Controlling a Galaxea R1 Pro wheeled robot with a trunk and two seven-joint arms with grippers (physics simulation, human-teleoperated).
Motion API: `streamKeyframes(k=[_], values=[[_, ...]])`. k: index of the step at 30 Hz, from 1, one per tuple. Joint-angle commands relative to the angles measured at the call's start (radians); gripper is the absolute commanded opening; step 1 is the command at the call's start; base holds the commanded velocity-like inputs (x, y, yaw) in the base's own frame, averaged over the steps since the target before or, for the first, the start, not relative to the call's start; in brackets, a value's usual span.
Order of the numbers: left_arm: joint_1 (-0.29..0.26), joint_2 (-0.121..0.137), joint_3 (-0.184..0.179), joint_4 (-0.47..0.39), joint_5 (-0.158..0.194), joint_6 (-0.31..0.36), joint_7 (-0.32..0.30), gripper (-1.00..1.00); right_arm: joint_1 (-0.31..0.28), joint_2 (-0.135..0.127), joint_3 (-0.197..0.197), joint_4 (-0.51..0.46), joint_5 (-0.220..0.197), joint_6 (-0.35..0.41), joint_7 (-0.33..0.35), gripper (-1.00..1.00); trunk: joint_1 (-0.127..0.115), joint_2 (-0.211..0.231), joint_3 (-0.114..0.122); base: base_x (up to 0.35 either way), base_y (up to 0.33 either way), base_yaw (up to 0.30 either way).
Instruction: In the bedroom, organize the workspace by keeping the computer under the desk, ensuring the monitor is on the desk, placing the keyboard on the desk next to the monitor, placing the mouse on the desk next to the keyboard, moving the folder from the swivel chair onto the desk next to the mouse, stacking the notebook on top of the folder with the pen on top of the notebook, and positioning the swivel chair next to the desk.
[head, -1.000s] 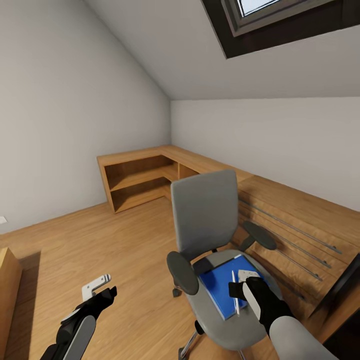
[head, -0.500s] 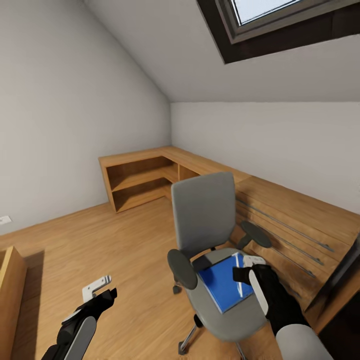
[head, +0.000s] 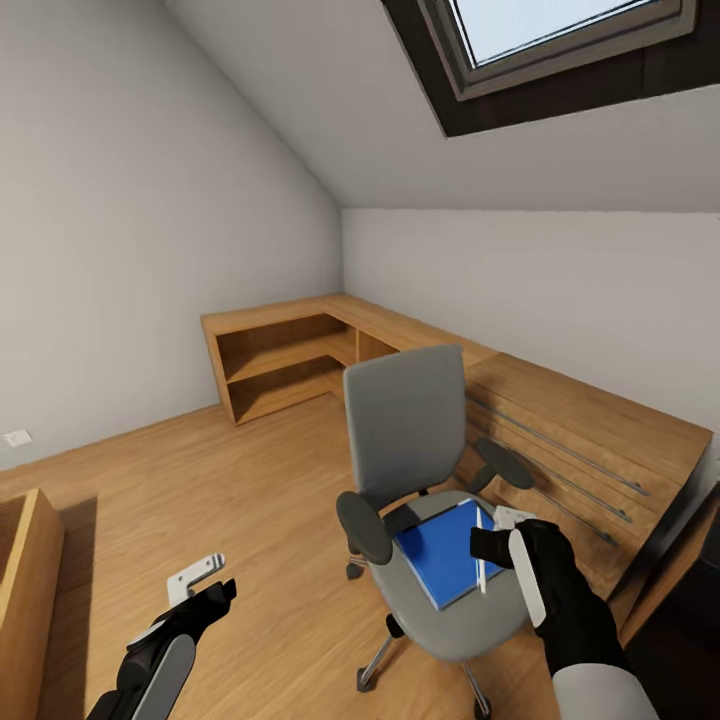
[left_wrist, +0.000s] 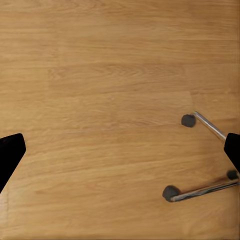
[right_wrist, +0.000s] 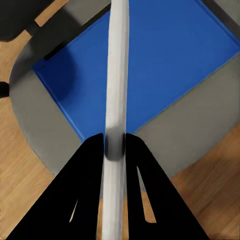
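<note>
Above the wooden floor (head: 250, 500) of an attic bedroom, the left hand (head: 205, 590) hangs with its fingers spread wide and nothing between them, the chair's castors visible past it in the left wrist view. Beside it, the right hand (head: 500, 545) is clamped on a white pen (right_wrist: 116, 90) — held clear over the blue folder (head: 445, 550), which lies flat on the seat of the grey swivel chair (head: 405, 420). Beyond the chair, a low wooden shelf unit (head: 290, 360) runs along the white walls into the corner, under a sloping ceiling with a skylight (head: 560, 40).
</note>
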Motion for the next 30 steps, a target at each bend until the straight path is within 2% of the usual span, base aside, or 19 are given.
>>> streamKeyframes(k=[1, 9, 18, 22, 26, 30], values=[[-0.001, 0.001, -0.006, -0.001, 0.009, 0.001, 0.010, 1.00, 0.007, 0.006, -0.005, -0.017, -0.007, 0.017, -0.004, -1.00, -0.004, 0.007, 0.002, 0.000, 0.000, 0.000], [-0.001, 0.001, -0.008, -0.001, 0.009, 0.001, 0.008, 1.00, 0.009, 0.009, -0.005, -0.021, -0.007, 0.020, -0.004, -1.00, -0.035, 0.063, 0.027, -0.028, 0.000, -0.004], [-0.001, 0.001, -0.008, -0.001, 0.011, 0.001, 0.005, 1.00, 0.011, 0.010, -0.005, -0.025, -0.009, 0.020, -0.003, -1.00, -0.069, 0.126, 0.059, -0.289, 0.000, -0.219], [-0.001, 0.000, -0.008, 0.008, 0.012, 0.001, 0.004, 1.00, 0.027, 0.013, -0.003, -0.077, -0.010, 0.021, -0.003, -1.00, -0.084, 0.154, 0.072, -0.064, 0.000, -0.063], [-0.001, 0.000, -0.008, 0.049, 0.012, 0.000, 0.003, 1.00, 0.051, 0.014, -0.002, -0.132, -0.011, 0.023, -0.003, -1.00, -0.100, 0.182, 0.085, -0.006, 0.000, -0.006], [0.000, -0.003, -0.013, 0.175, 0.009, -0.013, -0.001, 1.00, 0.070, 0.024, -0.001, -0.239, -0.010, 0.023, -0.002, -1.00, -0.115, 0.210, 0.097, 0.000, 0.000, 0.000]])
